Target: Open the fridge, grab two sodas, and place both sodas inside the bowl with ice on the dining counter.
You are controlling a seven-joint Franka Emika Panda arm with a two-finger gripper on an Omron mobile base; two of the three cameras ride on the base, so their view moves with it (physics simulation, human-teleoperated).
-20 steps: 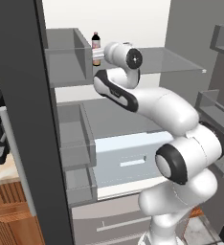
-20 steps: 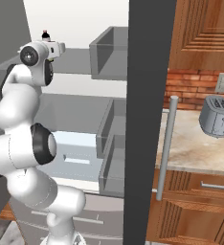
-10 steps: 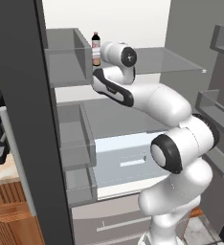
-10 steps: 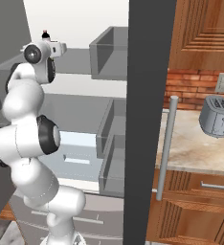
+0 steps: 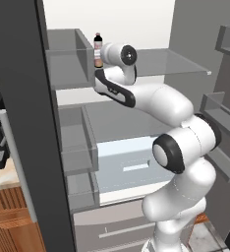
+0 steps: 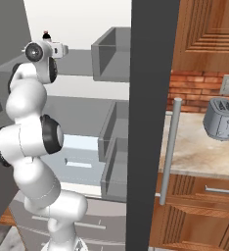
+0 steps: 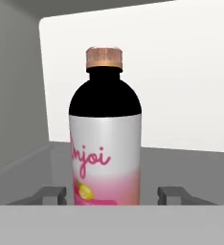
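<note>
Your hand (image 7: 112, 196) sits with its fingertips (image 7: 51, 195) spread on either side of the pink-and-white soda bottle (image 7: 105, 143), a visible gap on both sides, while the bottle stands upright on the grey upper shelf (image 5: 171, 61) inside the open fridge (image 5: 18, 98), near its white back wall.

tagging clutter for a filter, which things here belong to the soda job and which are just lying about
Job:
- fridge, doors open
- soda, upright on the top shelf
- end effector, fingers either side of the soda

Lying about:
- toaster on the wall counter
</note>
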